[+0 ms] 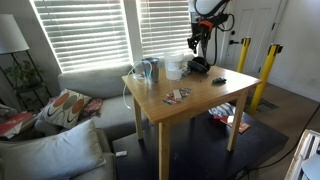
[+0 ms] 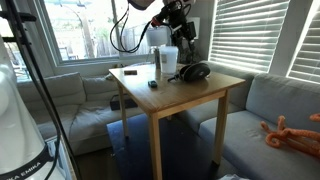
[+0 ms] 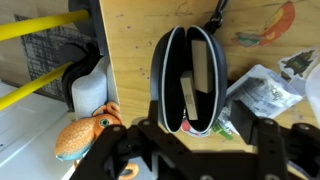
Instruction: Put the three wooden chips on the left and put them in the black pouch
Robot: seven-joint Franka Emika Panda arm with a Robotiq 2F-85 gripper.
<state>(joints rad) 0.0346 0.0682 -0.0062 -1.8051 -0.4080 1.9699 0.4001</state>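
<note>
The black pouch (image 3: 188, 30) lies open on the wooden table (image 1: 195, 105), directly under my gripper (image 3: 198, 125). Tan wooden pieces (image 3: 200, 70) show inside it. The gripper is open, its fingers spread above the pouch and holding nothing. In both exterior views the gripper (image 1: 197, 45) (image 2: 185, 30) hangs above the pouch (image 1: 200, 66) (image 2: 192, 72) at the table's far side. A small cluster of flat, colourful stickers (image 1: 178, 95) lies mid-table, apart from the gripper.
A translucent white tub and a grey cup stand beside the pouch. A small flat dark item (image 1: 218, 79) (image 2: 153, 84) lies on the table. Yellow posts (image 1: 266, 75), a grey sofa (image 1: 95, 85) and an orange stuffed toy (image 3: 80, 135) surround the table.
</note>
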